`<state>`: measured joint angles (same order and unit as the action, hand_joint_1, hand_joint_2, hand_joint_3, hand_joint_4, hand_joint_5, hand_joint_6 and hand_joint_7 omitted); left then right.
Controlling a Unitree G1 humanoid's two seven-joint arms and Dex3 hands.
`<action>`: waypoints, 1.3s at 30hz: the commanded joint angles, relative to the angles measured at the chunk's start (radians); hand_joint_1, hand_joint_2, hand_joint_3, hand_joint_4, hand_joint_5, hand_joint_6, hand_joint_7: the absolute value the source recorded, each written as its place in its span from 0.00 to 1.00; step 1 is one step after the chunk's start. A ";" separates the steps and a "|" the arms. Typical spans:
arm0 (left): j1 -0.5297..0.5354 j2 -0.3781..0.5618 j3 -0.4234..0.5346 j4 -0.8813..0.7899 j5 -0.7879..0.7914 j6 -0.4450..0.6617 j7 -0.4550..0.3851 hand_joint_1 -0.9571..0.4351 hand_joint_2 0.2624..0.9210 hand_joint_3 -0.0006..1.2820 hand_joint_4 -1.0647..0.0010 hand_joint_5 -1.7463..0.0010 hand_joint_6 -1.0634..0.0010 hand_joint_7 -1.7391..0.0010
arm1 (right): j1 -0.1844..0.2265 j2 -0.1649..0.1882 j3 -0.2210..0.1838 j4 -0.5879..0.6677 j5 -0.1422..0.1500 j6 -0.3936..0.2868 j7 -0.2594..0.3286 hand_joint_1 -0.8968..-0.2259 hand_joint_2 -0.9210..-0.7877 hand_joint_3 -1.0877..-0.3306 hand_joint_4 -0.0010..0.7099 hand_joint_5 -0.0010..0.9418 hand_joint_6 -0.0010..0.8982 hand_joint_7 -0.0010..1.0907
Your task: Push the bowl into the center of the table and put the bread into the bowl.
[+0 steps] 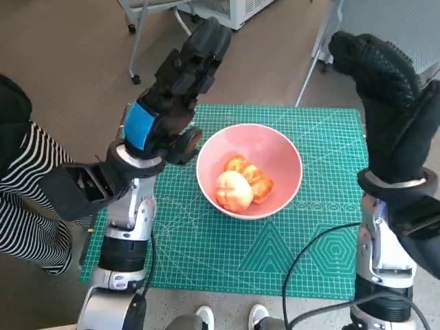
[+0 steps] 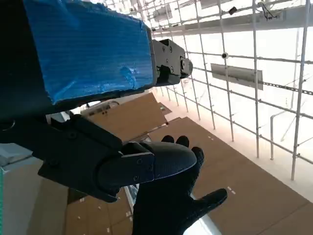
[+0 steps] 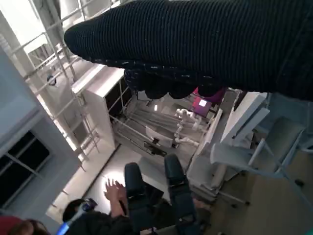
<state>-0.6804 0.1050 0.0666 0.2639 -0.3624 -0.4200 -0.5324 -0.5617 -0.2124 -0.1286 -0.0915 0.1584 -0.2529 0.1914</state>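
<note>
Bowl (image 1: 249, 170), pink, sits on the green mat (image 1: 206, 240) near the table's middle, slightly toward the far edge. Bread (image 1: 242, 184) lies inside it, pale rounded pieces touching each other. Left hand (image 1: 177, 89) is raised above the mat's far left corner, fingers extended, holding nothing. Right hand (image 1: 385, 103) is raised over the right edge, fingers apart, holding nothing. A person in striped clothes (image 1: 31, 206) stands beside the left edge.
</note>
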 commanded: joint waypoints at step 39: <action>0.035 -0.012 0.052 0.066 0.053 -0.163 0.038 0.14 1.00 0.47 1.00 1.00 1.00 1.00 | 0.047 0.032 0.030 -0.027 -0.023 0.019 -0.038 0.31 0.00 0.52 0.26 0.00 0.04 0.54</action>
<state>-0.6547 0.0810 0.1169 0.3327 -0.3184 -0.5687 -0.4953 -0.5369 -0.1893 -0.1077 -0.1103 0.1497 -0.2522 0.1605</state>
